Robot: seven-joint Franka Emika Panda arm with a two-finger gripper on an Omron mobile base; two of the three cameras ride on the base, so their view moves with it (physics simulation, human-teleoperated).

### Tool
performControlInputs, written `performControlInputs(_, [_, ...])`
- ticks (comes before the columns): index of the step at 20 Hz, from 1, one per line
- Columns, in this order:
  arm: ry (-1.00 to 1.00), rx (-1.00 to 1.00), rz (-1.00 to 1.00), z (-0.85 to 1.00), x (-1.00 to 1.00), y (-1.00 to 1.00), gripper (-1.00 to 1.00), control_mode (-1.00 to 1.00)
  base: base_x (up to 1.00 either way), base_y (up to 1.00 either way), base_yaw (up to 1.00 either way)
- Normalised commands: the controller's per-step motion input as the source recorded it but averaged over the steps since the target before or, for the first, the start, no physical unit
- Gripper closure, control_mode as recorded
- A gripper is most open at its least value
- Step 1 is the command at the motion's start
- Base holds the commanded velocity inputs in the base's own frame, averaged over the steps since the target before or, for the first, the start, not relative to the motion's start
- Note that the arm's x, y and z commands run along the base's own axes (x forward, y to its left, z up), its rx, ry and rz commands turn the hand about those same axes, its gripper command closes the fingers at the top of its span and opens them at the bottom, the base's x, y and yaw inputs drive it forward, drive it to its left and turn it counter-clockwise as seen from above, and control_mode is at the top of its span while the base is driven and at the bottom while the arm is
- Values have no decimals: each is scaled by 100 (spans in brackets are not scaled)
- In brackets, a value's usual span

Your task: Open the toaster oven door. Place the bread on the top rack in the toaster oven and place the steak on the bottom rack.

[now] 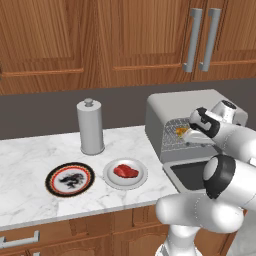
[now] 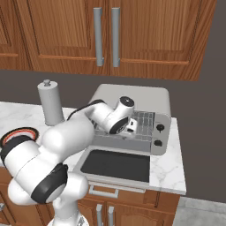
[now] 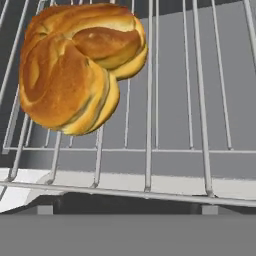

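One bread (image 3: 75, 67) roll lies on the top rack (image 3: 200, 125); one steak (image 1: 125, 171) on one white plate (image 1: 111, 179); gripper (image 1: 192, 134) fingers spread wide, empty.

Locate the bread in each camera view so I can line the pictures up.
Left base view: the bread is right of centre, a golden bit on a wire rack inside the toaster oven, beside the arm's wrist.
Right base view: I can't make it out; the arm covers much of the oven opening.
Hand view: upper left, lying on the wire rack.
Shared landmark: the wire rack in the toaster oven.
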Motion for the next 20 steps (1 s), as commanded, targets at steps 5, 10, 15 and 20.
performControlInputs(5, [-13,15,5,0,-37,-36,-100,-100,0,0,0])
performControlInputs(10, [-17,12,10,0,2,-10,-100,-100,0,0,0])
performControlInputs(15, [-26,9,14,0,10,0,-100,-100,0,0,0])
performControlInputs(20, [-22,5,10,0,10,0,-100,-100,0,0,0])
